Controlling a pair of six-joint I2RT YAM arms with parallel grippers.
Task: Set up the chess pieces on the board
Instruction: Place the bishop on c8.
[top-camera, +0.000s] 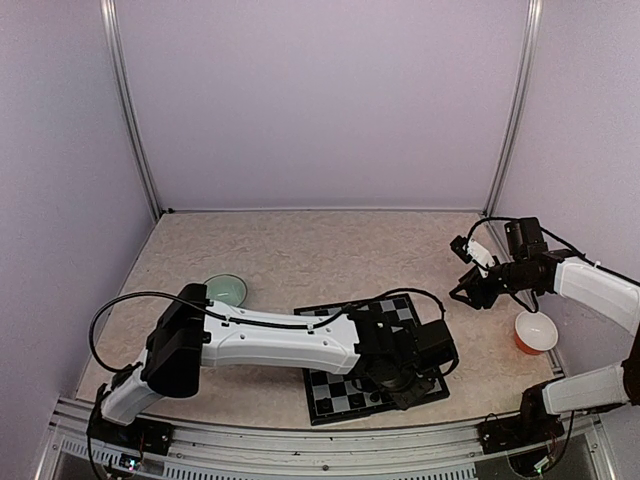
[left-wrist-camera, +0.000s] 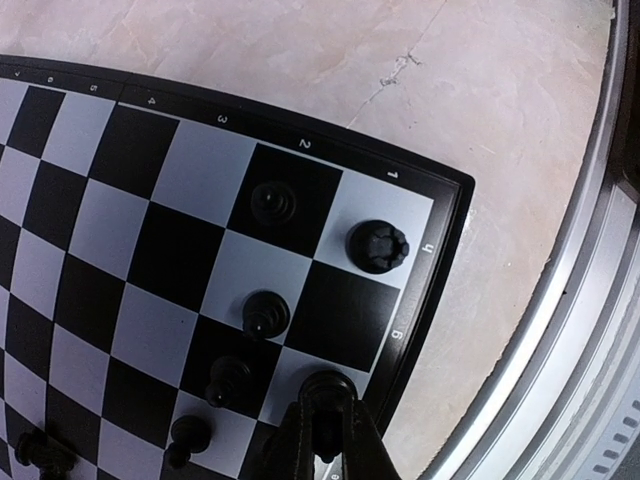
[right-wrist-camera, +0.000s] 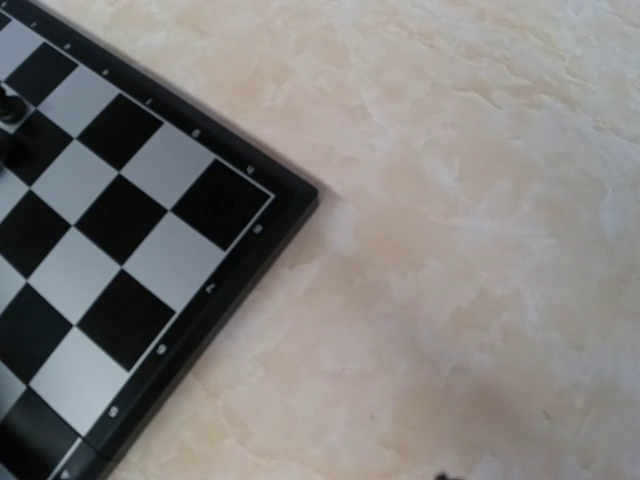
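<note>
The left gripper (left-wrist-camera: 322, 400) is pinching shut on a chess piece (left-wrist-camera: 326, 383) at the corner of the board (left-wrist-camera: 165, 255). The board's border is running just right of the fingers, with open table (left-wrist-camera: 500, 120) beyond. Other chess pieces (left-wrist-camera: 377, 245) are standing upright ahead. The right gripper (top-camera: 468, 290) is hovering right of the board; it is part open.

White-shelled left arm (top-camera: 270, 345) and right arm (top-camera: 595, 287), black joints, thin looping black cables (top-camera: 108, 308).
</note>
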